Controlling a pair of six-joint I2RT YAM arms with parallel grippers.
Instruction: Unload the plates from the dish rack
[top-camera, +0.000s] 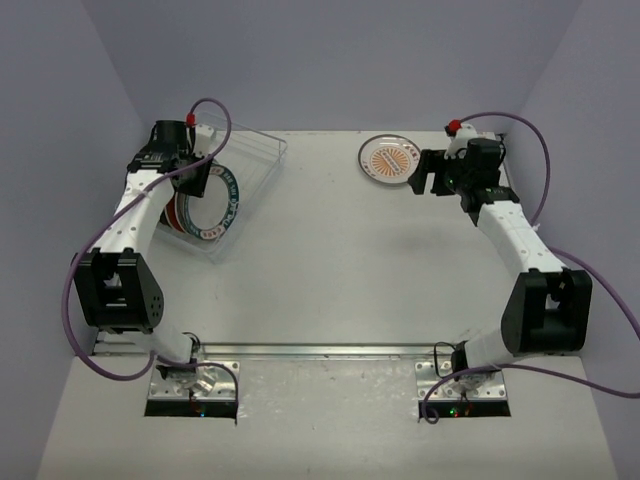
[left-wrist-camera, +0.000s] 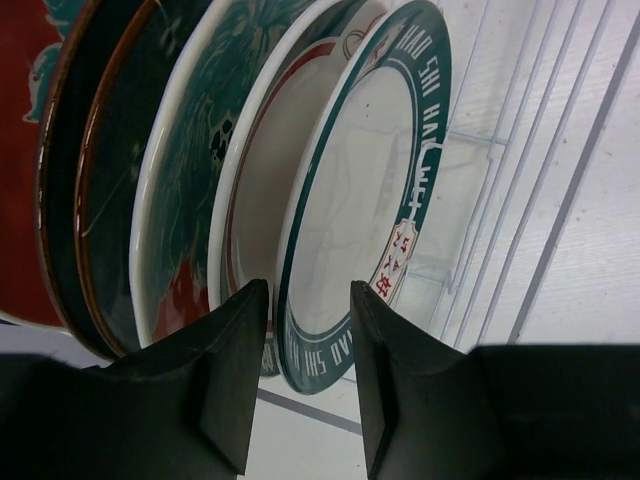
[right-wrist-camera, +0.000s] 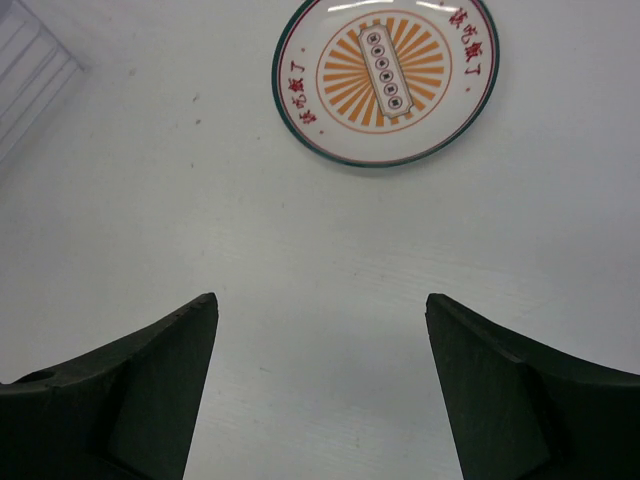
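White table (top-camera: 330, 260): left gripper (left-wrist-camera: 308, 295) straddles end plate (left-wrist-camera: 350, 200) in dish rack (top-camera: 262, 150) for lifting, pinch unclear; right gripper (right-wrist-camera: 320, 300) spread near sunburst plate (right-wrist-camera: 385, 75).

Top view covers the whole table (top-camera: 330, 290) from above; wrist views show its plates (left-wrist-camera: 350, 200) nearer.

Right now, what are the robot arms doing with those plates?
They are emptying the dish rack. The left gripper straddles the edge of the teal-rimmed plate standing in it; I can't tell if it pinches yet. The right gripper hangs open over the table, near the sunburst plate lying flat.
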